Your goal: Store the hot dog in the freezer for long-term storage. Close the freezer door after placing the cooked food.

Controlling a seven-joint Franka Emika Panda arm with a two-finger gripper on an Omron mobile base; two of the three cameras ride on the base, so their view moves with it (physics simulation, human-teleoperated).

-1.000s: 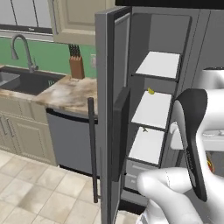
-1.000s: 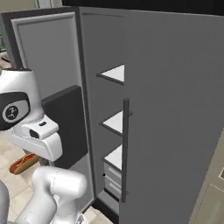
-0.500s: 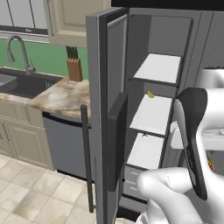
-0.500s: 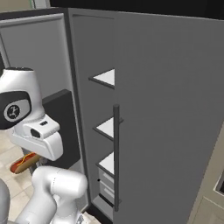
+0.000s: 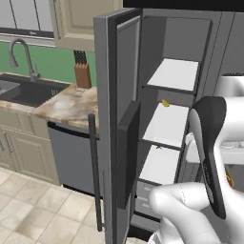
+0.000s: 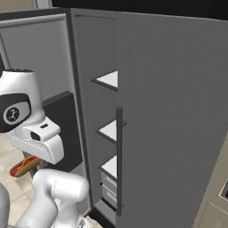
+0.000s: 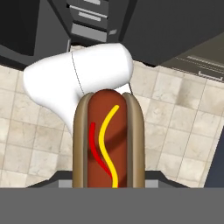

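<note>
The end effector [image 7: 109,186] is clenched on the small red-orange sausage in a tan bun [image 7: 108,140], striped with yellow and red sauce; its fingertips seem hidden beneath the bun. The hot dog hangs above the beige tiled floor [image 7: 175,131], beside the arm and outside the tall grey steel freezer [image 5: 176,90]. The narrow grey steel freezer door [image 5: 116,124] stands open, its long vertical bar handle [image 5: 94,171] facing the marbled surface [image 5: 71,102]. A small yellow food item [image 5: 165,103] lies on a white shelf [image 5: 164,125].

A rendered home kitchen.
At left, a sink [image 5: 19,90], knife block [image 5: 82,71] and marble counter [image 5: 71,102] are seen; the open freezer [image 5: 171,119] stands centre.
</note>
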